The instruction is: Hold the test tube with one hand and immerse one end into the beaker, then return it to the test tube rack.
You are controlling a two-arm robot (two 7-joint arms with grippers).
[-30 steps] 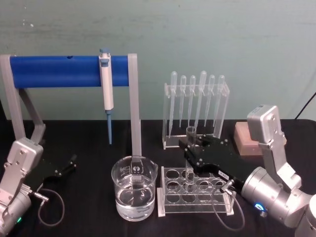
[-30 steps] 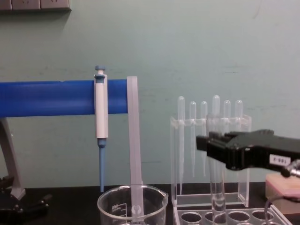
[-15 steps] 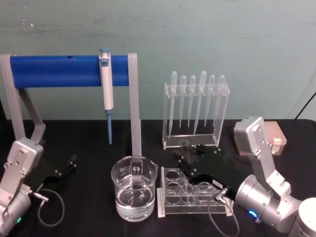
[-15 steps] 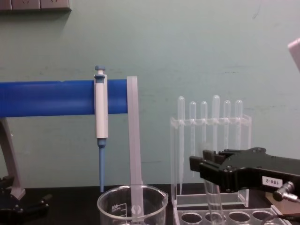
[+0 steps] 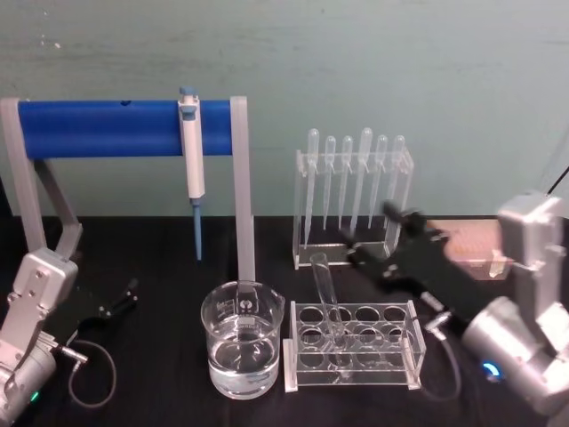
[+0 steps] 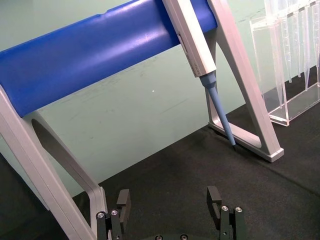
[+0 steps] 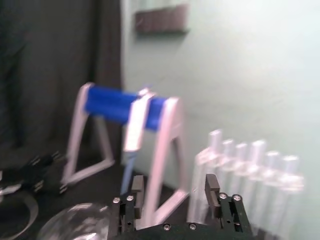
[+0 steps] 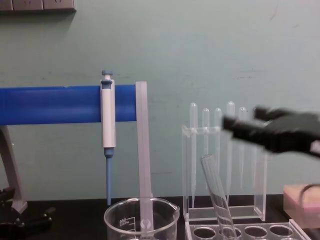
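The test tube (image 5: 325,298) stands in the clear tube rack (image 5: 391,366), tilted with its open rim toward the beaker; nothing holds it. From the chest it shows as a leaning glass tube (image 8: 216,194). The beaker (image 5: 242,342), part full of clear liquid, sits just left of the rack, its rim (image 8: 141,209) low in the chest view. My right gripper (image 5: 373,235) hovers open and empty above and behind the rack, to the right of the tube; the right wrist view shows its spread fingers (image 7: 137,186). My left gripper (image 5: 120,298) rests open on the table at the left.
A blue bar stand (image 5: 124,127) carries a blue-and-white pipettor (image 5: 191,147) behind the beaker. A clear holder with several pipettes (image 5: 353,191) stands behind the tube rack. A pinkish block (image 5: 476,245) lies at the right, near my right arm.
My right gripper has let go of the test tube, then risen and drawn back to the right. The tube, upright before, now leans in the rack. The left arm has not moved.
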